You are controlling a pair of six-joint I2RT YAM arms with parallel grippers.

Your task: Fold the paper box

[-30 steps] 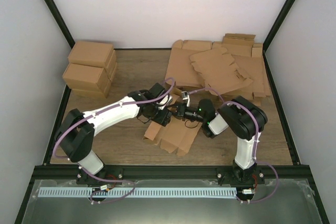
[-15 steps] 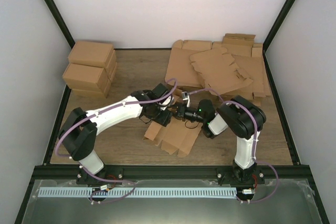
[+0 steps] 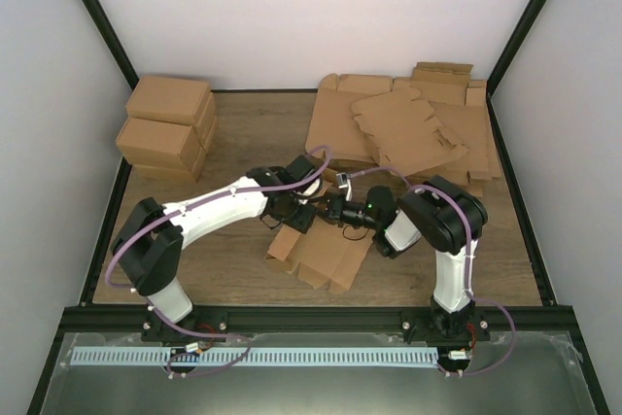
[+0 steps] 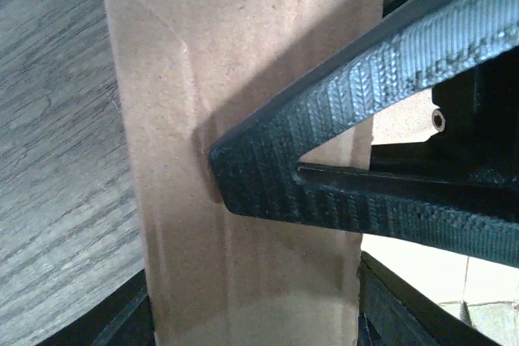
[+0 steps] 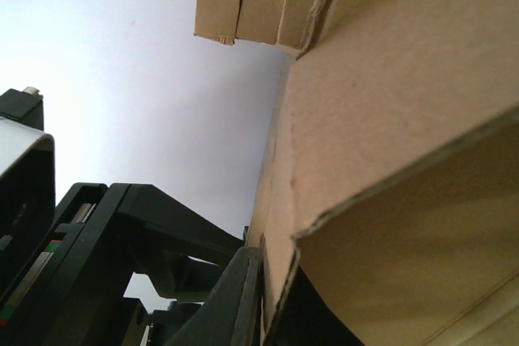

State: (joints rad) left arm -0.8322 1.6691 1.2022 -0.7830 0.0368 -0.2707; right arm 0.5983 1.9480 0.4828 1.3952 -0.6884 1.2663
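A stack of closed cartons [image 3: 167, 128] is sitting in the far-left corner of the surface [image 3: 243, 133] while the left arm [image 3: 209, 209] is reaching from the near-left corner toward the middle. There the left claw [image 3: 299, 214] is pressing its ribbed finger [image 4: 324, 160] flat onto a strip of the paper box [image 3: 326, 255], which is lying partly opened at the centre, toward the near edge. The strip is passing between the jaws, so this claw appears to be closing on that flap. Just to its right, the right claw [image 3: 328, 208] is facing it, one finger [image 5: 241, 293] lying against a raised wall of the same box, the wall's edge running between the narrowed jaws. A pile of flat blanks [image 3: 408, 128] is filling the far-right corner. The step in hand looks like raising a side wall. Doing it well likely means the left claw pinning the panel beside the crease while the right is turning the wall slowly about that line, neither tugging the sheet from the other.
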